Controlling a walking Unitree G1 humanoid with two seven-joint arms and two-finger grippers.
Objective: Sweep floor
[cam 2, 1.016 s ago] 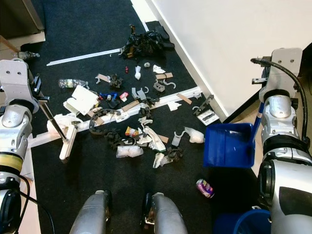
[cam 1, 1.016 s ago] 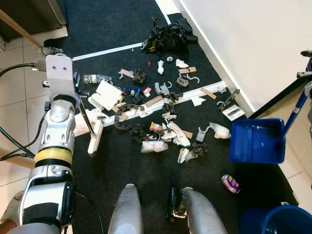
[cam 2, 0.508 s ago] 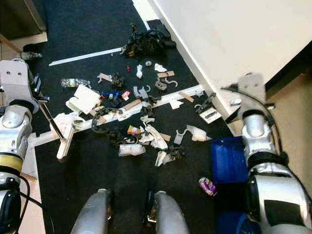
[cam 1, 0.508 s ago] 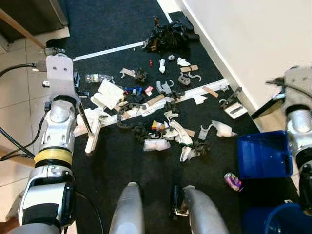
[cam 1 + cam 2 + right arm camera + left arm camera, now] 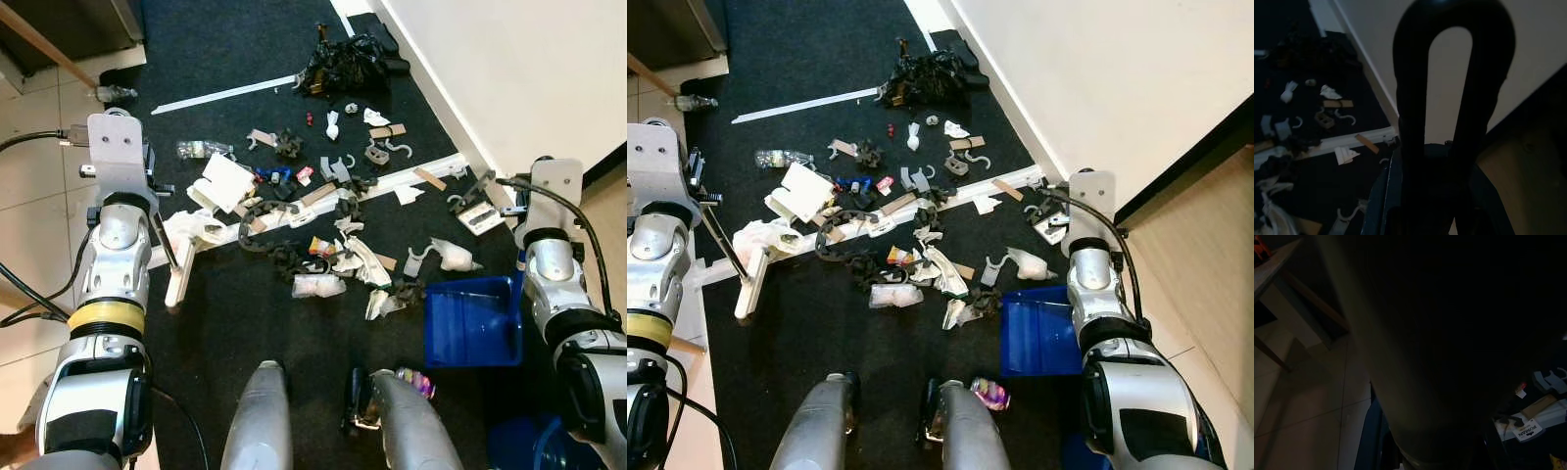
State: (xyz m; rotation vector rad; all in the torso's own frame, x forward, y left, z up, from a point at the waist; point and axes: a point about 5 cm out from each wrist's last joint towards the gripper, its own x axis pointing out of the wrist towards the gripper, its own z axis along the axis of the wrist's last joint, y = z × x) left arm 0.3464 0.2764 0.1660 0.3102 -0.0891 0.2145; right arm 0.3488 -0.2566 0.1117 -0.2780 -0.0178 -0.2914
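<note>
Item, as I log it from the remote desk: broom (image 5: 184, 266), pale flat head on a thin dark handle, resting on the dark carpet (image 5: 245, 59) just left of the litter heap (image 5: 328, 245); it looks light and stiff, best held high on the handle, where my left arm (image 5: 116, 245) sits, though whether the left gripper is clamped on it I cannot tell from the dark left wrist view. Item: litter heap, mixed paper scraps, white plastic hooks, black tangled cord, a clear bottle (image 5: 201, 149) at its far left edge; all light, loose, likely to scatter or snag the head. Item: blue dustpan (image 5: 470, 318), just right of the heap, tray bare inside, its looped handle (image 5: 1449, 93) close before the right wrist camera; right gripper's state I cannot tell. Item: blue bin (image 5: 514, 446), nearer me than the dustpan, contents hidden. Item: crushed can (image 5: 989, 394), just right of my right foot
</note>
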